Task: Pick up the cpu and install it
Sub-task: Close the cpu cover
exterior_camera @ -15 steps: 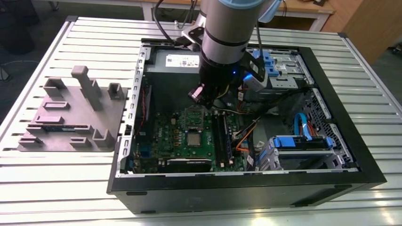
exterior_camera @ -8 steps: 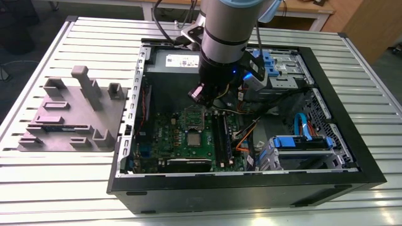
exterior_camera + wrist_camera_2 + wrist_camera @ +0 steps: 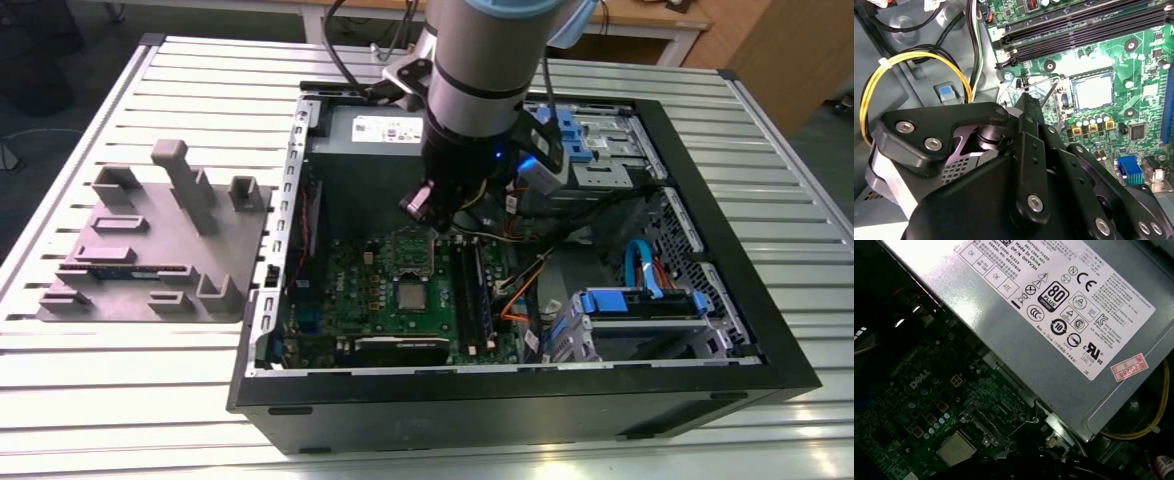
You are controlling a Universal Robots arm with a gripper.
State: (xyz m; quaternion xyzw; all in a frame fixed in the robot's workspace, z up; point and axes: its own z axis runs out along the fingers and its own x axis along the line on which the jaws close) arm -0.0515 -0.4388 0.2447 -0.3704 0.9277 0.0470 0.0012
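- The cpu (image 3: pixel 412 297) (image 3: pixel 1094 92) (image 3: pixel 955 448) sits in its socket on the green motherboard (image 3: pixel 400 290), inside the open computer case (image 3: pixel 747 330) on the slatted tabletop (image 3: pixel 120 400).
- The gripper (image 3: pixel 434 205) hangs above the board, near the grey power supply (image 3: pixel 1054 315); its jaws are closed.
- A grey moulded tray (image 3: pixel 147 250) lies by the tabletop's edge on the exterior view's left.

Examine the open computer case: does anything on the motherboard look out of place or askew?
Nothing stands out. The small silvery-grey square cpu lies flat and square in its metal-framed socket on the green motherboard.
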